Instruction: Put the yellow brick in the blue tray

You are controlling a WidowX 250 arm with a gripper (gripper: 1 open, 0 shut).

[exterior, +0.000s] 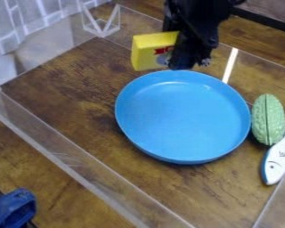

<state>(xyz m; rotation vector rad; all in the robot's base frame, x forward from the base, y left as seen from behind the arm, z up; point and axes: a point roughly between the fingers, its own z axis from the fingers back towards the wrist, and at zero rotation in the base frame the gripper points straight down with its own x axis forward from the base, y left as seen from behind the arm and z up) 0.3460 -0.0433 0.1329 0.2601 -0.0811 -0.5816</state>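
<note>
We have the yellow brick (150,50) in the gripper (178,59); its jaws are closed partway, as far as the brick's body lets them, with the dark fingers at the end that bears the label. The brick is off the table (64,89), and most of its length sticks out to one side of the jaws. The blue tray (183,116) lies below the jaws and toward the camera, its far rim nearest to them.

We judge that the step in hand is to carry the brick over the tray. To do it well, we should keep the same grip, move the jaws toward the middle of the dish, and stay high enough that the outstanding end does not hit the rim. Then we should lower gently and open only when the whole brick is inside the rim, because its free end could catch on the edge.

The brick itself is a small bright yellow block with straight edges, and a red and white label shows close beside the fingers.
</note>
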